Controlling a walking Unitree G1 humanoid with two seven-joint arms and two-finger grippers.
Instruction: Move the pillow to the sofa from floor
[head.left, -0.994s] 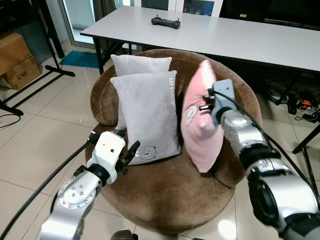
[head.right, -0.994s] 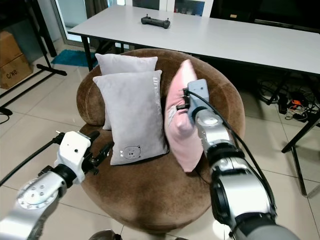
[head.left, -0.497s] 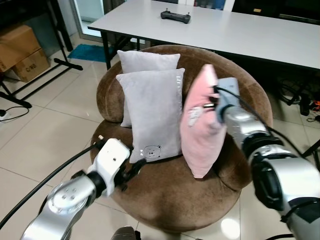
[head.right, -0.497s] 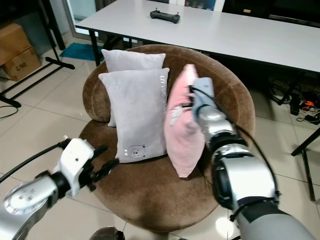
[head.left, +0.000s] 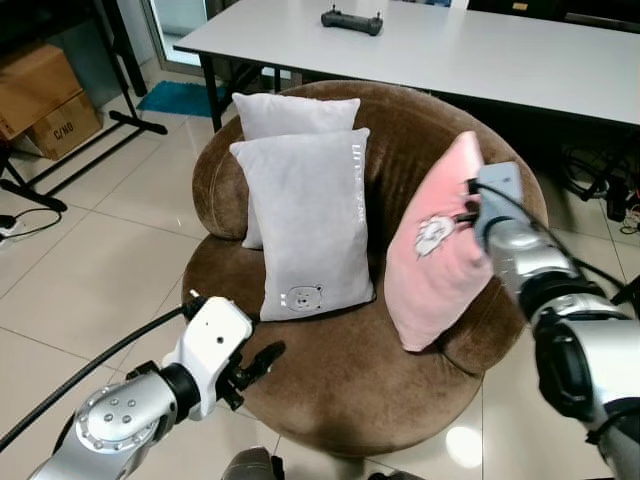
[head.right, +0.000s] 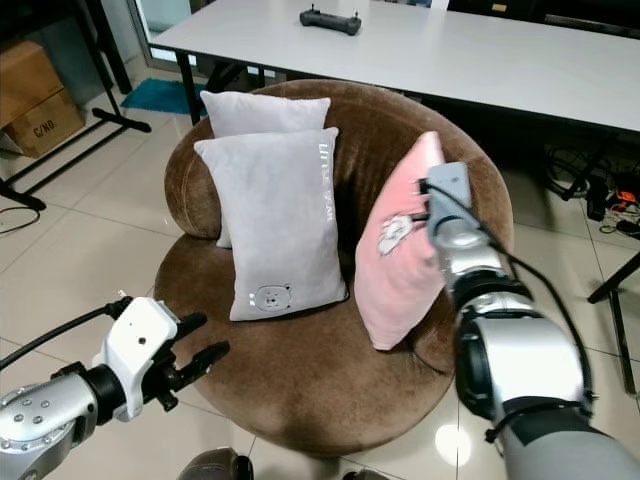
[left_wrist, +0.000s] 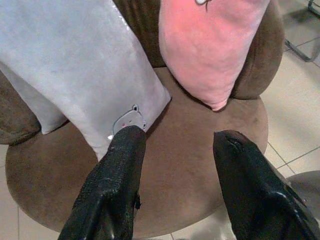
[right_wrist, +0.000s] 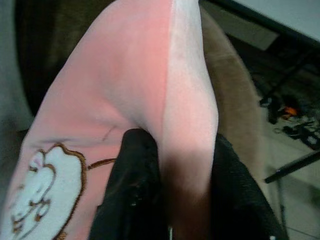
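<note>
A pink pillow (head.left: 436, 250) with a small white print leans against the right side of the round brown sofa (head.left: 340, 380), its lower corner on the seat. My right gripper (head.left: 470, 205) is shut on the pillow's upper edge; the fabric (right_wrist: 190, 130) is pinched between the two black fingers (right_wrist: 135, 190). My left gripper (head.left: 258, 360) hangs open at the sofa's front left rim, holding nothing, with its fingers (left_wrist: 117, 185) spread above the seat.
Two grey pillows (head.left: 310, 220) stand against the sofa's back on the left. A white table (head.left: 500, 55) with a black controller (head.left: 350, 18) stands behind. A cardboard box (head.left: 40, 95) is at the far left, cables (head.left: 615, 195) at the right, tiled floor (head.left: 90, 270) all round.
My right gripper has swung the pink pillow to the right, away from the grey pillows, so it now leans on the sofa's right side. The left gripper has dropped lower.
</note>
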